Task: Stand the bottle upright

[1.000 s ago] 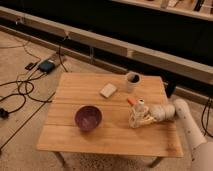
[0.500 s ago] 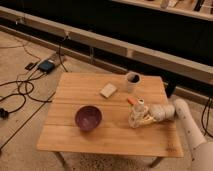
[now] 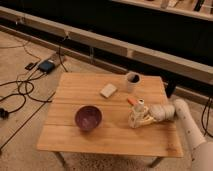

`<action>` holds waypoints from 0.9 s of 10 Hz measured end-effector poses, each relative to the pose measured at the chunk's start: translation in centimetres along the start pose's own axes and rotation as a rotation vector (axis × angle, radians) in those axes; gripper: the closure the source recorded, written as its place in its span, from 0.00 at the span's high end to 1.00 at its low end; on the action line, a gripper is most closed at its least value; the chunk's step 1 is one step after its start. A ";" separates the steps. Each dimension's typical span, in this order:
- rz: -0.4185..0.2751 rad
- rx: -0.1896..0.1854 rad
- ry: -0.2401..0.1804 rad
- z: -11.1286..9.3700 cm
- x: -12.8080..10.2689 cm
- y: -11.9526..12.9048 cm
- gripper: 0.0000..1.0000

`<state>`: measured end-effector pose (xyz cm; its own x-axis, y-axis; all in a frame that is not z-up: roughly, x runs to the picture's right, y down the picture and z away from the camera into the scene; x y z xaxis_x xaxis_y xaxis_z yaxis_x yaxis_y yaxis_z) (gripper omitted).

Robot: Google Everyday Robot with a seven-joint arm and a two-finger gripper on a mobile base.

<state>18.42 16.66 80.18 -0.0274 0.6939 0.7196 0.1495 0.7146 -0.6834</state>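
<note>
Bottle (image 3: 141,106) toward the right edge of the surface (image 3: 115,142), looking close to upright, with narrow neck and pale cap poking up just above the gripper (image 3: 138,119). Gripper held clear of the wood, right at the bottle's lower part. Cannot tell whether clamped on the bottle or already slackened. Pale arm (image 3: 167,112) reaching in from beyond the right edge.

Just beside the bottle on its far side, perhaps touching, a small orange thing (image 3: 131,101). Further back, near the far edge, a pale cup (image 3: 132,81) standing upright. Left of that, a pale block (image 3: 108,90) lying flat. Well apart toward the left, a purple bowl (image 3: 88,117).

Set against half a second and a full second back, no visible shift: same bottle pose, same gripper spot, same line of arm. Reads as a hold at the end of the righting rather than a swing in progress. Probably nearly done. Left to do, by the look of it: letting go and backing off to the right without tipping the bottle or bumping the orange thing.
</note>
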 end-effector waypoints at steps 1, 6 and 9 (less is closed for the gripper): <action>0.000 0.000 0.000 0.0 0.0 0.0 0.00; 0.000 0.000 0.000 0.0 0.0 0.0 0.00; 0.000 0.000 0.000 0.0 0.0 0.0 0.27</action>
<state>18.43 16.67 80.18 -0.0274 0.6939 0.7196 0.1495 0.7146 -0.6834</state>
